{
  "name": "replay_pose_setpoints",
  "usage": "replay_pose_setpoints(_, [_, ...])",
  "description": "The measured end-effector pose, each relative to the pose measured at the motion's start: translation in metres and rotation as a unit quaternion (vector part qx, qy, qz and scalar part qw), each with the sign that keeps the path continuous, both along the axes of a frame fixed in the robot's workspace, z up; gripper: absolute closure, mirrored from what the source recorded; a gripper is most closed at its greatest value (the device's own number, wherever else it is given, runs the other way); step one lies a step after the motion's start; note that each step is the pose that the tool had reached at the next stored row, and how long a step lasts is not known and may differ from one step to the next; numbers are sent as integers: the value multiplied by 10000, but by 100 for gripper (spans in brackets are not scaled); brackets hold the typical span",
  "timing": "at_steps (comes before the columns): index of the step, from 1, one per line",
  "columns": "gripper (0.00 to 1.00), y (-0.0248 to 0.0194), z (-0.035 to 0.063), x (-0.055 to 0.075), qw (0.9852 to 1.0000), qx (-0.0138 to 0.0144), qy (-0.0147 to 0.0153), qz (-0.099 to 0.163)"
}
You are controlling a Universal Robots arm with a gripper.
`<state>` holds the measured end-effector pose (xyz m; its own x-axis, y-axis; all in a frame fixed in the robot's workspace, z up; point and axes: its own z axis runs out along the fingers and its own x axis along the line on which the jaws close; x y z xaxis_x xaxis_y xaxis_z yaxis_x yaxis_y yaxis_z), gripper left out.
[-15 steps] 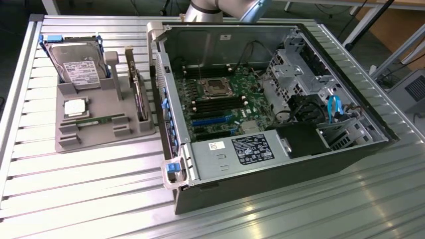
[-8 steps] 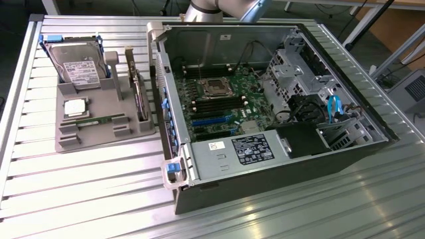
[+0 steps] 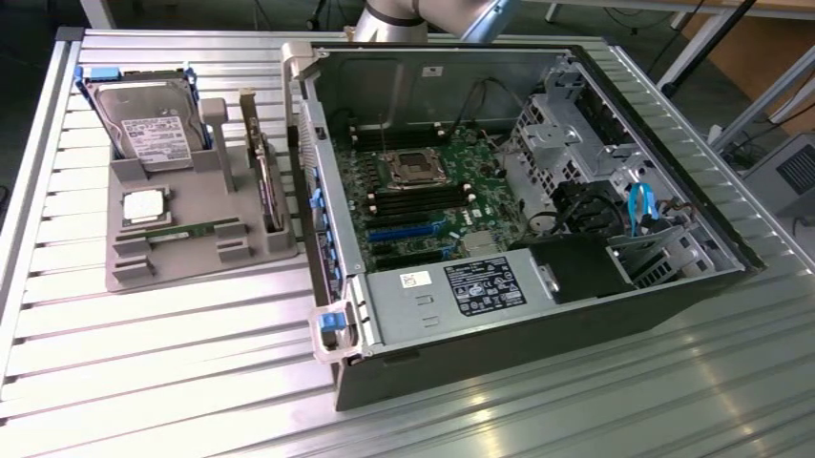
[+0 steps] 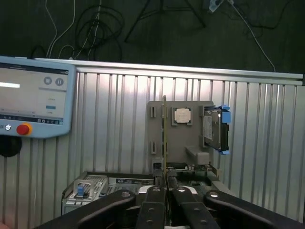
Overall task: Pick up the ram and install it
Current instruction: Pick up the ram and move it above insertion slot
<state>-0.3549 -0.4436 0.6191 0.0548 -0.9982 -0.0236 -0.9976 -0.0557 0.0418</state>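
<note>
- My claw is clenched on a ram stick. Its black fingers press together above the open computer case.
- From over the case I look past the fingertips and see the ram edge-on as a thin line straight beyond them.
- My arm comes in at the far side of the case.
- Inside the case the motherboard faces up. I can see its processor socket, a row of long black slots beside it, and the power supply at the near end.
- Another ram stick stands on its edge in the grey holder, which is just beside the case on the exterior view's left of it.
- The holder also carries an expansion card on the side nearest the case. Farther from the case are a silver processor and an upright hard drive with blue rails.
- Case and holder both rest on the ribbed metal table.
- A touchscreen pendant with a red button shows well apart from the case.
</note>
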Motion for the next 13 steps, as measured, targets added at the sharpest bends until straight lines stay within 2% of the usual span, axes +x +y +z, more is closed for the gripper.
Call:
replay_pose_setpoints(2, [88, 0, 137, 0, 10000, 0, 0, 0])
replay_pose_setpoints(5, [88, 0, 235, 0, 10000, 0, -1, 0])
replay_pose_setpoints(10, [88, 0, 537, 0, 10000, 0, 0, 0])
replay_pose_setpoints(13, [88, 0, 643, 0, 10000, 0, 0, 0])
